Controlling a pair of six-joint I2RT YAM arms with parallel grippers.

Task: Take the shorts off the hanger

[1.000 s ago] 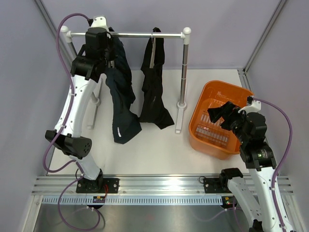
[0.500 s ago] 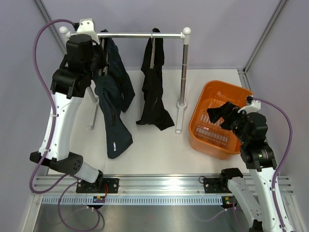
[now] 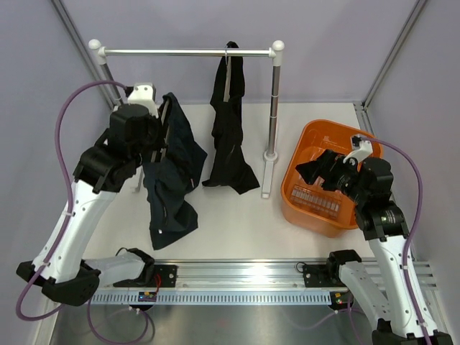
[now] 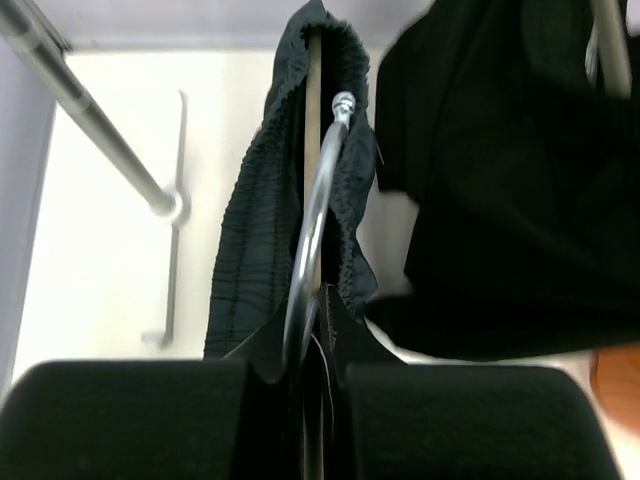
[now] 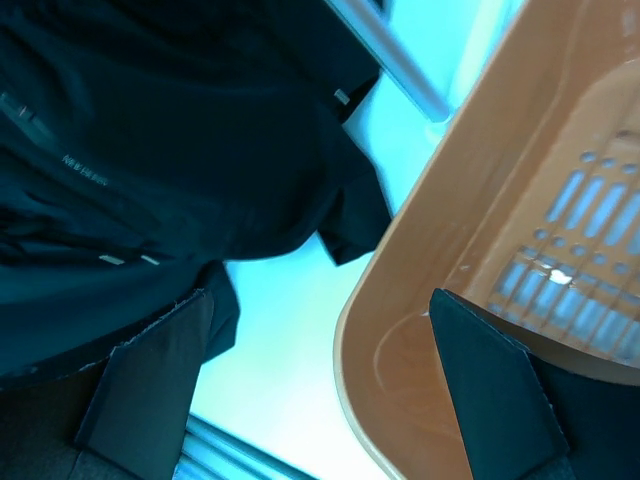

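While clamped shut on hanger [image 4: 318, 200] to hold shorts [image 3: 171, 180] clear of rail [image 3: 187, 52]: left pincer [image 4: 305, 375] | right pincer [image 5: 318, 300]: wide apart, empty, over basket [image 5: 500, 180]

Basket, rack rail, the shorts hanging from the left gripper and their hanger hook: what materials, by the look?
Basket: orange moulded plastic, glossy, with a slotted floor and rounded rim.
Rail: metal tube, likely steel or chromed; a bright highlight runs along it.
Shorts: thin dark fabric, matte, hanging limp; gathered elastic waistband in the left wrist view. Fibre cannot be told.
Hanger hook: bare shiny metal wire.
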